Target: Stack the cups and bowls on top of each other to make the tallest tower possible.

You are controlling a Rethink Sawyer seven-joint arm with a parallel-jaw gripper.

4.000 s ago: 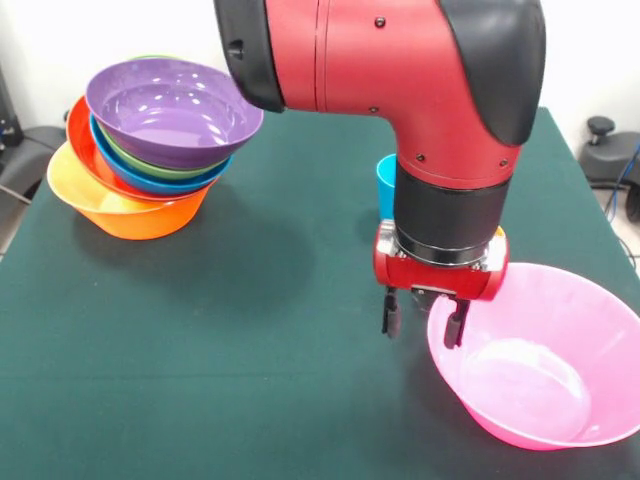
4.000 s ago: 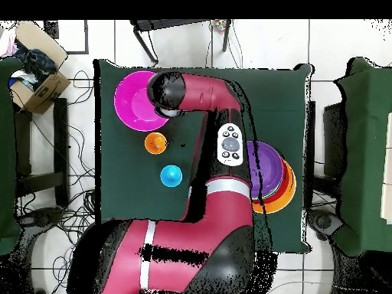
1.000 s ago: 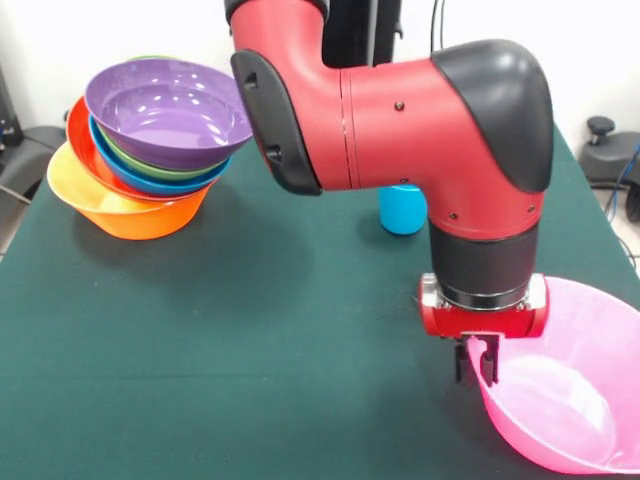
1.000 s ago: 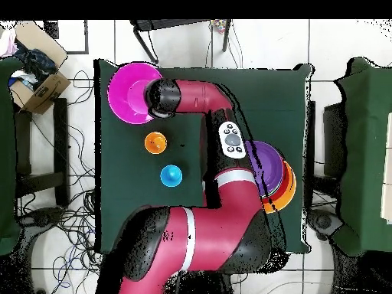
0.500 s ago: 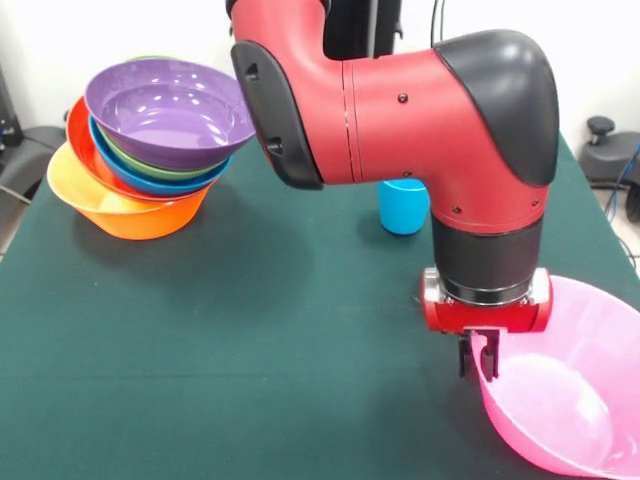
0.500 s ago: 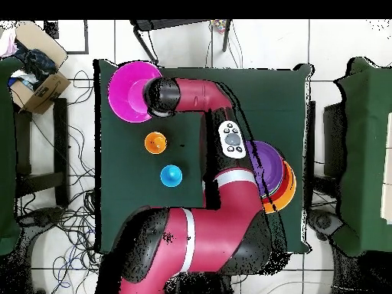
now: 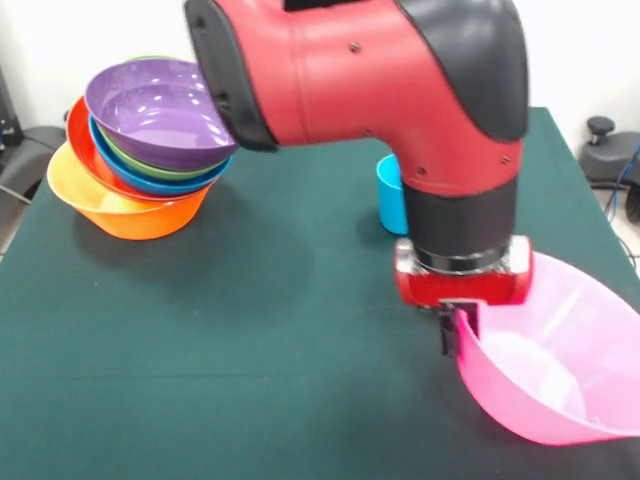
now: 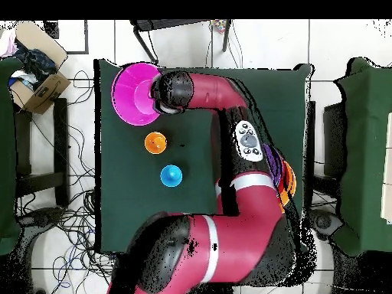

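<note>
My gripper (image 7: pixel 458 330) is shut on the near-left rim of the pink bowl (image 7: pixel 560 370), which tilts with the gripped side raised at the front right of the table. The tower (image 7: pixel 130 205) stands at the far left: a big orange bowl as base holding nested red-orange, blue and green bowls, with a purple bowl (image 7: pixel 160 110) on top. A blue cup (image 7: pixel 386 192) peeks out behind my wrist. From overhead, the pink bowl (image 8: pixel 132 93) is at the upper left, with an orange cup (image 8: pixel 155 142) and the blue cup (image 8: pixel 171 176) below it. My arm hides most of the tower (image 8: pixel 288 182).
Dark green cloth covers the table (image 7: pixel 250 340). My arm's bulky elbow hangs over the table's middle, close to the purple bowl. Beyond the table's left edge overhead sits a cardboard box (image 8: pixel 34 65).
The gripper closed on the pink bowl's rim earlier. Since half a second ago it has shifted left and up a little, and the bowl has tipped more steeply with it.
</note>
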